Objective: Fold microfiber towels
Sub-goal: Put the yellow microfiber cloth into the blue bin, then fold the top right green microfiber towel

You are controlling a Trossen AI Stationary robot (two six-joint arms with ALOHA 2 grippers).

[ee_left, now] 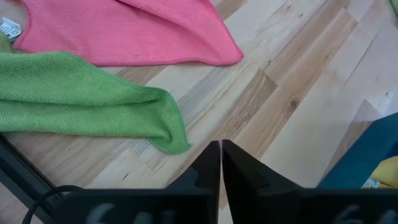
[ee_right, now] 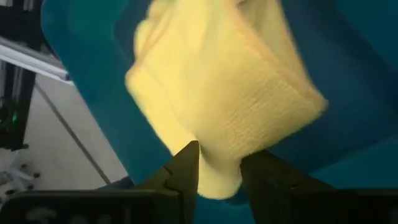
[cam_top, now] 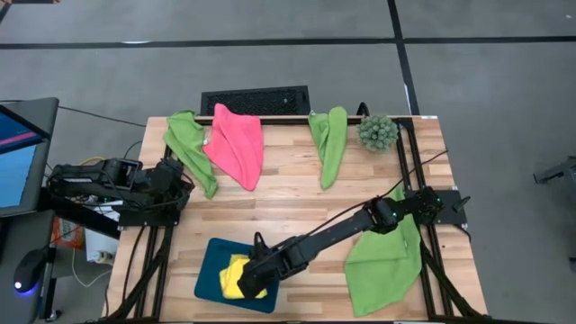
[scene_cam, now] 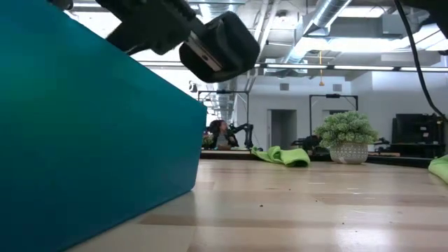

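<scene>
A folded yellow towel [cam_top: 236, 277] [ee_right: 224, 93] lies in the dark teal tray [cam_top: 209, 270] at the near edge. My right gripper [cam_top: 256, 274] [ee_right: 219, 162] hovers over it, slanting down, fingers apart on either side of the towel's nearest corner. A pink towel [cam_top: 236, 144] and two lime green towels [cam_top: 191, 148] [cam_top: 330, 144] lie limp along the far side. A third green towel [cam_top: 382, 261] lies at the near right. My left gripper [cam_top: 184, 184] [ee_left: 221, 149] waits shut at the left edge, above bare wood. My right gripper has a corner of the yellow towel [ee_right: 217, 177] between its parted fingers, coming at it from above on a slant. Whether the fingers touch the cloth I cannot tell. The rest of the towel rests folded in the tray.
A small spiky plant [cam_top: 378, 132] [scene_cam: 345, 136] stands at the far right corner. A black slatted panel [cam_top: 255, 99] lies beyond the far edge. In the low view the tray's wall [scene_cam: 84, 140] fills the left. Bare wood lies mid-table.
</scene>
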